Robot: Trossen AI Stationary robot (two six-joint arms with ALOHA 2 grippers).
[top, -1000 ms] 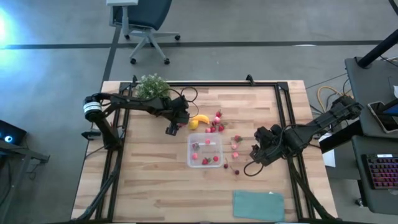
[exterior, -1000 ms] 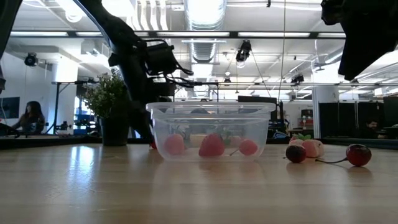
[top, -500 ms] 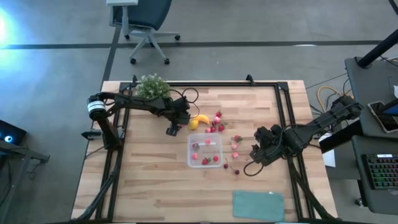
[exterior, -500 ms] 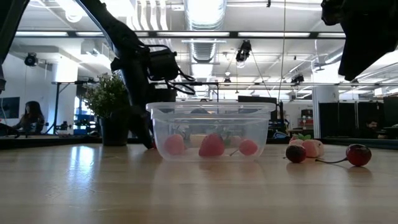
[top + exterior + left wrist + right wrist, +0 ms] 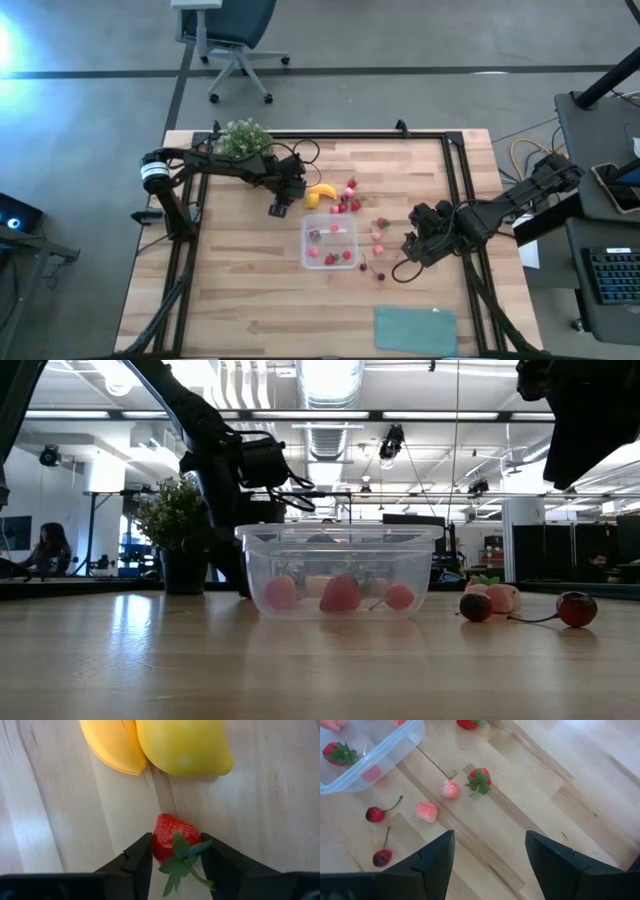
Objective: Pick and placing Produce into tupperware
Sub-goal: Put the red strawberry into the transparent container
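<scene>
**Strawberry between the left gripper's fingers, beside the lemon and banana**

A strawberry [image 5: 172,842] is lying on the table [image 5: 240,290] with the left gripper [image 5: 175,862] closing in around it: one dark finger [image 5: 137,860] is pressing against one side of the berry, the other is standing against its opposite side, and the green stem is sticking out toward the camera. The berry is sitting on the wood, not lifted. Just beyond it, the lemon [image 5: 182,747] and the banana [image 5: 112,745] are lying touching each other.

In the high view the left gripper [image 5: 281,205] is reaching in by the plant [image 5: 243,139], just beside the yellow fruit [image 5: 318,194]. The tub [image 5: 329,243] is sitting near the middle of the table, upright and without a lid, with a few red and pink berries [image 5: 336,257] inside. More berries [image 5: 347,199] are lying loose between the banana and the tub's far corner.

The right gripper [image 5: 410,245] is hanging over the table to the tub's right, its fingers [image 5: 432,865] standing well apart and holding nothing. Under it, a second strawberry [image 5: 480,779], two pink berries [image 5: 449,789] and two cherries [image 5: 376,814] are lying on the wood outside the tub's corner [image 5: 395,747]. A teal mat [image 5: 415,329] is lying at the table's near edge.
</scene>
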